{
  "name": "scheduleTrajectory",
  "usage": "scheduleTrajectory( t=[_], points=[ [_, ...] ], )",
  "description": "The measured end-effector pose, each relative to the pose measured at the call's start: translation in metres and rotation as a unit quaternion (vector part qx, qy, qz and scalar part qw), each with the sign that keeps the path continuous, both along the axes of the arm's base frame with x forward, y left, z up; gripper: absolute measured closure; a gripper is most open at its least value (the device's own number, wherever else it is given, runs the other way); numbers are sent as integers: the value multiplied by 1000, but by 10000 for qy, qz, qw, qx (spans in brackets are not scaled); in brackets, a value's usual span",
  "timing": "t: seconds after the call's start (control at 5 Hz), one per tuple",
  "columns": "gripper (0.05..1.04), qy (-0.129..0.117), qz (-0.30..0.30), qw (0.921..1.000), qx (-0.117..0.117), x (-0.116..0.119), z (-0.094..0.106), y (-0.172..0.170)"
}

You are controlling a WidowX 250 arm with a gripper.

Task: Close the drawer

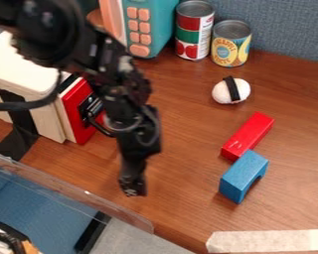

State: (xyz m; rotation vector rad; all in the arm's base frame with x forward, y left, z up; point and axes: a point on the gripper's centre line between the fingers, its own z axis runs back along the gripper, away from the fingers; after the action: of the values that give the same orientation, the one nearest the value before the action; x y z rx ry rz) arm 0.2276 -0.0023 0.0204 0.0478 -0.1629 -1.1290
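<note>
The drawer's red front point(81, 110) is at the left, on the side of a small wooden cabinet point(16, 67) with a white top. Its black handle faces right. A narrow dark gap is visible behind the top of the red front; how far the drawer stands out is hard to tell. My black gripper point(133, 186) hangs low over the table, to the right of the drawer front and nearer the table's front edge. The arm above it crosses in front of the cabinet's right side and partly hides the handle.
A red block point(248, 135) and a blue arch block point(243, 176) lie at the right, below a white egg-shaped piece point(231, 91) with a black band. Two cans point(230, 43) and a teal toy point(150, 22) stand at the back. A clear panel edge point(75, 191) runs along the front left.
</note>
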Motion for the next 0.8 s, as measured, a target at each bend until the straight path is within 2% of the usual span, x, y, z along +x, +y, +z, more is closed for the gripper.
scheduleTrajectory(
  t=[0.2,0.4,0.6,0.8],
  points=[
    [83,-100,-279,9995,-96,9,-2,-9],
    [83,-223,-565,9982,-16,20,-6,-7],
    [83,-286,-606,9977,41,29,-10,2],
    [83,-358,-569,9976,167,37,-5,10]
  ],
)
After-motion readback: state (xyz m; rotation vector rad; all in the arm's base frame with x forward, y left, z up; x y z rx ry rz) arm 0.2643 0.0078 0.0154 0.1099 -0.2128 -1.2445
